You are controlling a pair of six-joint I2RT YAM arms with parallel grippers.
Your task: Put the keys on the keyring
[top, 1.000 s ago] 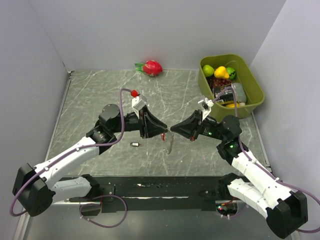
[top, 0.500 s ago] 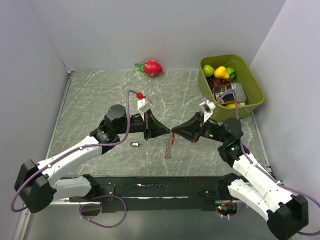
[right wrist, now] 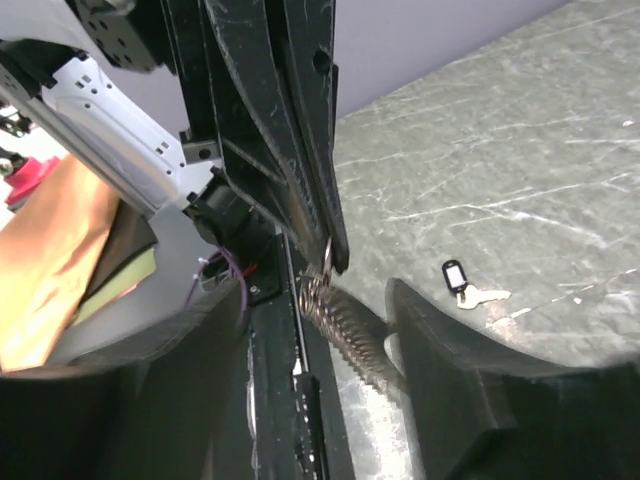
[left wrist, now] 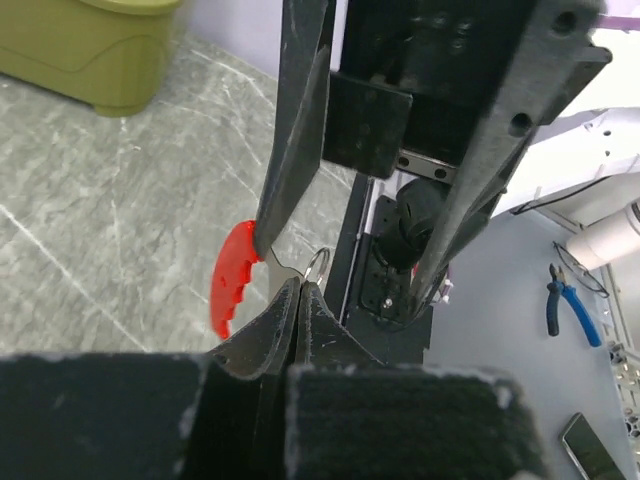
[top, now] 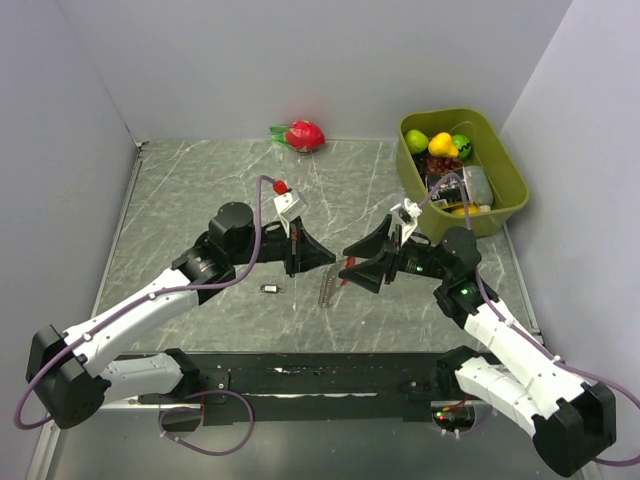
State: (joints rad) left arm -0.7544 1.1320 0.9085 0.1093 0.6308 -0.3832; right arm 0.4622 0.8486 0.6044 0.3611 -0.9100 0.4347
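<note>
- The keyring (left wrist: 231,281) hung above the grey marbled table (top: 180,190), left of the olive bin (top: 507,175) and nearer the arms' bases; it showed a red crescent, a small silvery ring and a coiled silvery chain dangling toward the tabletop.
- The left gripper (left wrist: 302,289) had its fingers pressed together, pinching the keyring at the silvery ring; the crescent stuck out to one side of its tips; the chain dropped just below them.
- The right gripper (top: 348,266) reached in from the bin's side with its jaws spread wide; in the right wrist view the chain hung between its two fingers without touching either; in the left wrist view the tip of one finger overlapped the crescent's upper end, and whether they touched I could not tell.
- The two grippers met tip to tip, so the left fingers stood in the mouth of the right one, crowding the ring.
- One key (right wrist: 466,286), with a dark tag and a silvery blade, lay flat on the table, farther left of the bin than the keyring and well apart from both grippers; no other key was visible.
- A red dragon fruit (top: 304,135) lay by the back wall, left of the bin.
- The bin itself held a green fruit, a yellow fruit and a few packets; it stood against the right wall.
</note>
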